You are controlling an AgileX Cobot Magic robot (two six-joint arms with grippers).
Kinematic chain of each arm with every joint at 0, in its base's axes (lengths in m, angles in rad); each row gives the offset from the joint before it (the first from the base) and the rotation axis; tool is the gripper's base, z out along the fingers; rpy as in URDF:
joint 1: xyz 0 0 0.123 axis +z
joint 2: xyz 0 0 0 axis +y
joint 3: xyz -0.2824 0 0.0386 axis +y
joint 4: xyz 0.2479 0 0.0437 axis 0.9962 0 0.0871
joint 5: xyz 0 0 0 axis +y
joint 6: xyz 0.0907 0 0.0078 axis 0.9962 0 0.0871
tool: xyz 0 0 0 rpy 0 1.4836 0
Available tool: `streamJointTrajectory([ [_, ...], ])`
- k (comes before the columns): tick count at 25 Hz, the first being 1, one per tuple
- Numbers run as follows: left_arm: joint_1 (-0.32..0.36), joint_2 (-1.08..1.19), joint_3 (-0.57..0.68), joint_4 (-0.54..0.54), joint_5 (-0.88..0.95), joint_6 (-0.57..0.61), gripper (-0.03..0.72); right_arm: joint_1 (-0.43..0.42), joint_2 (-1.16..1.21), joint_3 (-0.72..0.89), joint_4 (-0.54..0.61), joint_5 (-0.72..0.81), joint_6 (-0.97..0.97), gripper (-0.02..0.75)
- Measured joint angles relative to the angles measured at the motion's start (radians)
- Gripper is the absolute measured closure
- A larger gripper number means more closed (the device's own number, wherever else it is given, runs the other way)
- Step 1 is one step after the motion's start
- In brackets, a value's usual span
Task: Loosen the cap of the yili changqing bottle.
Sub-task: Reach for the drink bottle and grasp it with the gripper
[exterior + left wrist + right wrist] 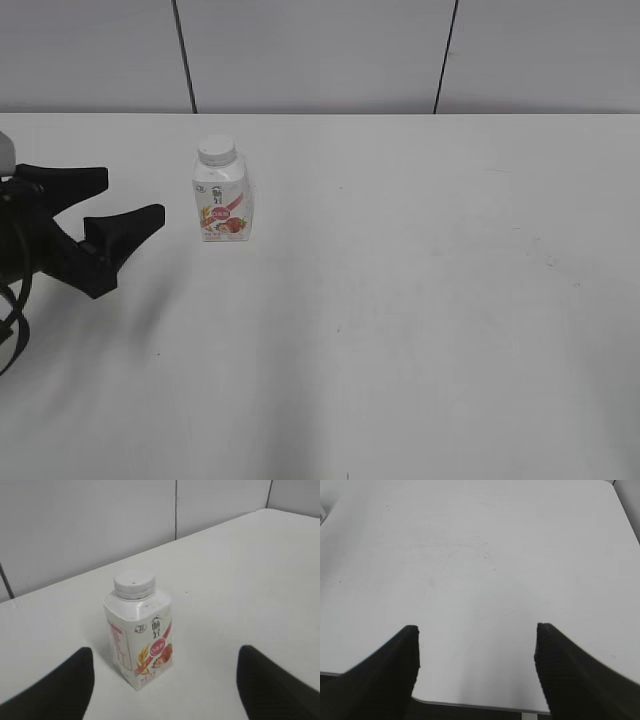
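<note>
The yili changqing bottle (pixel 223 200) stands upright on the white table, left of centre, with a pink-red fruit-and-grain label. Its white ribbed cap (pixel 217 150) sits on the neck. My left gripper (pixel 132 196) is open and empty, just left of the bottle and apart from it. In the left wrist view the bottle (pixel 142 640) and cap (pixel 134 584) stand ahead of the open jaws (pixel 165 672). My right gripper (pixel 477 645) is open and empty over bare table near the front edge; it does not show in the exterior view.
The white table (pixel 420 300) stretches wide to the right of the bottle. A grey panelled wall (pixel 320 55) rises behind its far edge. The table's front edge (pixel 470 705) shows below my right jaws.
</note>
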State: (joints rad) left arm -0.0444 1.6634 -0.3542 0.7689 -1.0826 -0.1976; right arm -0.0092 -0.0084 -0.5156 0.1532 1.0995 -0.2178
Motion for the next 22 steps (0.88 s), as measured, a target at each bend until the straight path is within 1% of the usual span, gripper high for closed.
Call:
streamJointTrajectory([
  [2,0.036,0.039,-0.007,0.062,-0.031,0.0,0.151,0.0,0.0,0.0,0.0,0.0,0.0,0.169],
  [5,0.073,0.091,-0.041,0.134,-0.041,-0.015,0.151,0.0,0.0,0.0,0.0,0.0,0.0,0.169],
  [9,0.083,0.143,-0.12,0.2,-0.047,-0.063,0.151,0.0,0.0,0.0,0.0,0.0,0.0,0.169],
  [12,0.093,0.189,-0.206,0.28,-0.046,-0.132,0.111,0.0,0.0,0.0,0.0,0.0,0.0,0.169],
  [15,0.1,0.244,-0.285,0.342,-0.046,-0.165,0.078,0.0,0.0,0.0,0.0,0.0,0.0,0.169],
  [18,0.101,0.301,-0.365,0.402,-0.046,-0.183,0.071,0.0,0.0,0.0,0.0,0.0,0.0,0.169],
  [22,0.101,0.385,-0.495,0.501,-0.045,-0.275,0.07,0.0,0.0,0.0,0.0,0.0,0.0,0.169],
])
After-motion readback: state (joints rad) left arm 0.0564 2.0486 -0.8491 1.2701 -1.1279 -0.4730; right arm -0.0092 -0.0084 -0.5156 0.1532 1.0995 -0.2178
